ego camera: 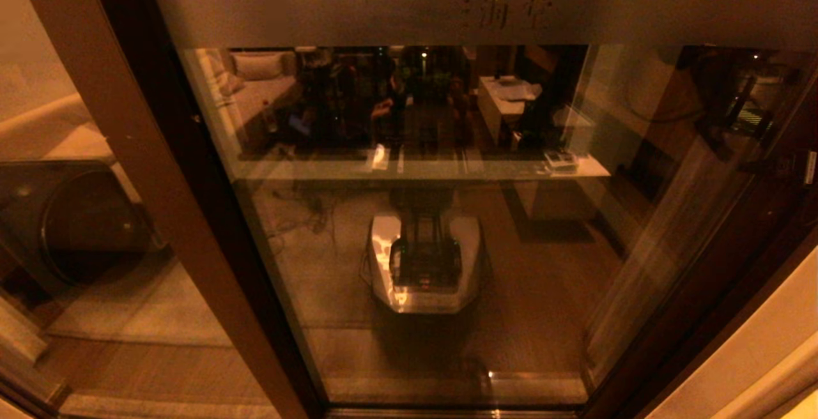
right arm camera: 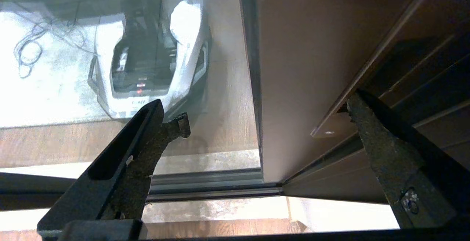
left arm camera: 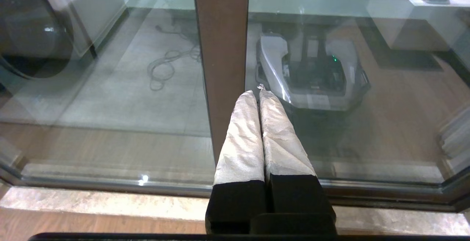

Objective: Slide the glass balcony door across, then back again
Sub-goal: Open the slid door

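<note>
1. The left gripper (left arm camera: 259,93) hangs nearest, its wrapped fingers (left arm camera: 242,138) pressed together, holding nothing, in front of the brown frame post (left arm camera: 220,50).
2. The right gripper (right arm camera: 268,110) has its fingers spread wide, straddling the door's right frame edge (right arm camera: 304,50) above the floor track (right arm camera: 205,187).
3. The glass balcony door (ego camera: 415,234) fills the head view, its frosted band (ego camera: 447,13) across the top.
4. In the glass, past the post, shows the robot's reflected base (ego camera: 425,262).
</note>
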Available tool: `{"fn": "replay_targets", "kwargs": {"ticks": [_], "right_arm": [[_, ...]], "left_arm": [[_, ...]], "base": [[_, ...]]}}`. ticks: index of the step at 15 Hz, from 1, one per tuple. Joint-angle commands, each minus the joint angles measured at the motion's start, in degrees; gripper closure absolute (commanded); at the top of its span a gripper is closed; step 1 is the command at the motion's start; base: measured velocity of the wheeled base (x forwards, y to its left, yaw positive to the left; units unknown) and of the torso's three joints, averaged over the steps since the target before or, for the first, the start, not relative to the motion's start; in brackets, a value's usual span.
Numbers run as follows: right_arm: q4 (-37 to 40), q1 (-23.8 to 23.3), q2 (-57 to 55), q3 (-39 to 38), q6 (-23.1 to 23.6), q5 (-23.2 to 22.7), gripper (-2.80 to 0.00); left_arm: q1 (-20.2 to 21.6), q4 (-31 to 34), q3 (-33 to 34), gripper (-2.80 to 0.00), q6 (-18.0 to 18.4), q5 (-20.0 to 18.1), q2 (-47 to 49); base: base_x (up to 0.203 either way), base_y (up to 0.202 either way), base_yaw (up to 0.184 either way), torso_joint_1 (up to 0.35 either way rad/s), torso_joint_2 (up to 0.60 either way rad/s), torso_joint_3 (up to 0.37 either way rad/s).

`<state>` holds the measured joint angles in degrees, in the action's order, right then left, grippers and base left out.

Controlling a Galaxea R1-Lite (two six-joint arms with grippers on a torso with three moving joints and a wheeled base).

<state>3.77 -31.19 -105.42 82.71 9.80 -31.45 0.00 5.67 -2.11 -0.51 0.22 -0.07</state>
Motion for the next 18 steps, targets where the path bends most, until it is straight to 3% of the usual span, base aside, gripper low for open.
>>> {"fn": "replay_targets", "kwargs": {"ticks": [1,13,18], "right_arm": [[0.19,0.07,0.56,-0.18,0.04,-0.36,-2.8],[0.12,0.21,2.1,-2.18,0.79,-0.11,-2.8],[0.01,-2.21,2.06,-2.03,4.88,0.51,-2.8]], "left_arm": [[0.0,-0.04,0.0,0.0,-0.02,0.04,-0.01],[0.0,0.04,0.0,0.0,-0.02,-0.01,-0.01],[0.0,0.04,0.0,0.0,-0.02,0.04,-0.01]], "base": [[0.0,0.0,0.0,0.0,0.0,0.0],[0.0,0.0,0.0,0.0,0.0,0.0],[0.0,0.0,0.0,0.0,0.0,0.0]]}}
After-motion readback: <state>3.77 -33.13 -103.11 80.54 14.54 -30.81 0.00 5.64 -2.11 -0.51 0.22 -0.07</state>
